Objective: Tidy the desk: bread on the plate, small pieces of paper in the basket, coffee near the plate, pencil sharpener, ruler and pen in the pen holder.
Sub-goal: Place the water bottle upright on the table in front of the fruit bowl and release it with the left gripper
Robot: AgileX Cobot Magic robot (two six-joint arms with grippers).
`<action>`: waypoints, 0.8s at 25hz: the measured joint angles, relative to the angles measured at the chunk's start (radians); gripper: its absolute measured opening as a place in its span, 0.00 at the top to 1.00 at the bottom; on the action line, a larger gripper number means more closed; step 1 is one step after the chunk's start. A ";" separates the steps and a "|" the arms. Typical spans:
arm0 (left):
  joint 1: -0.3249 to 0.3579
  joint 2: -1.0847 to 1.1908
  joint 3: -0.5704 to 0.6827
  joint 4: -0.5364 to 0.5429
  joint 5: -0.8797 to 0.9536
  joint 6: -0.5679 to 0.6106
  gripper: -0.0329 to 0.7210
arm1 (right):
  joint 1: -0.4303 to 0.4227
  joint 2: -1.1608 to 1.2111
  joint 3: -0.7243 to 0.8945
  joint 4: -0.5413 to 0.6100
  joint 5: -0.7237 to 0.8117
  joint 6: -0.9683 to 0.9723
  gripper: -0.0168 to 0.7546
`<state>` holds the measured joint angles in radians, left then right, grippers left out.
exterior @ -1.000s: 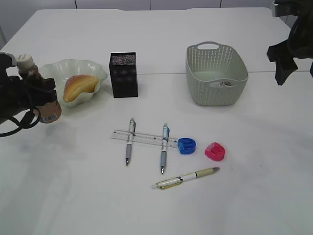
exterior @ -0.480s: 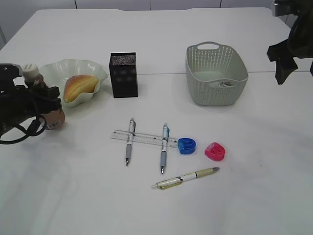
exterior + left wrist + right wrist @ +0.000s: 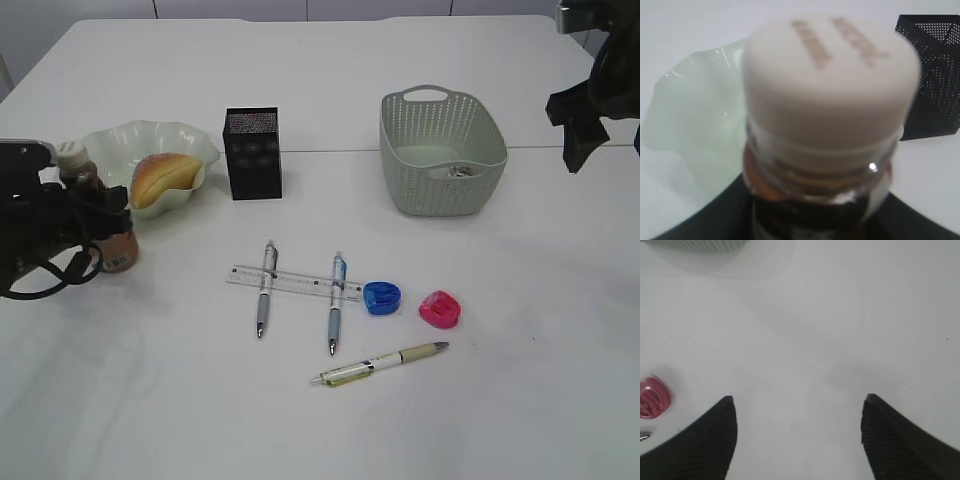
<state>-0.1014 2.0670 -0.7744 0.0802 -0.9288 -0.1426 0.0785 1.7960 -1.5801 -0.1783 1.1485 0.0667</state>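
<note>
The left gripper (image 3: 95,225) has its jaws clenched on the coffee bottle (image 3: 108,235), upright just beside the plate (image 3: 200,150) (bread (image 3: 160,177) already on it), where the task wants it. The right gripper (image 3: 797,440) hangs released beyond the basket (image 3: 440,150).

A big white table (image 3: 330,60) fills the room. Behind it is a pale wall (image 3: 230,8) with thin lines.
</note>
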 joint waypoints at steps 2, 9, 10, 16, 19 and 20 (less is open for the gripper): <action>0.000 0.000 0.000 0.012 0.000 0.000 0.49 | 0.000 0.000 0.000 0.000 0.000 0.000 0.25; 0.000 0.000 -0.002 0.045 0.014 0.007 0.40 | 0.000 0.000 0.000 0.000 0.000 0.000 0.25; 0.000 0.000 -0.002 0.041 0.014 0.019 0.38 | 0.000 0.000 0.000 0.000 0.000 0.000 0.25; 0.000 0.000 -0.006 0.011 0.020 0.076 0.34 | 0.000 0.000 0.000 0.000 0.000 0.000 0.25; 0.000 -0.004 -0.007 0.011 0.031 0.080 0.33 | 0.000 0.000 0.000 0.000 0.002 0.000 0.25; 0.000 -0.006 -0.007 0.011 0.033 0.080 0.33 | 0.000 0.000 0.000 0.000 0.004 0.000 0.25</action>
<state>-0.1014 2.0608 -0.7810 0.0909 -0.8959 -0.0627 0.0785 1.7960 -1.5801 -0.1783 1.1522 0.0667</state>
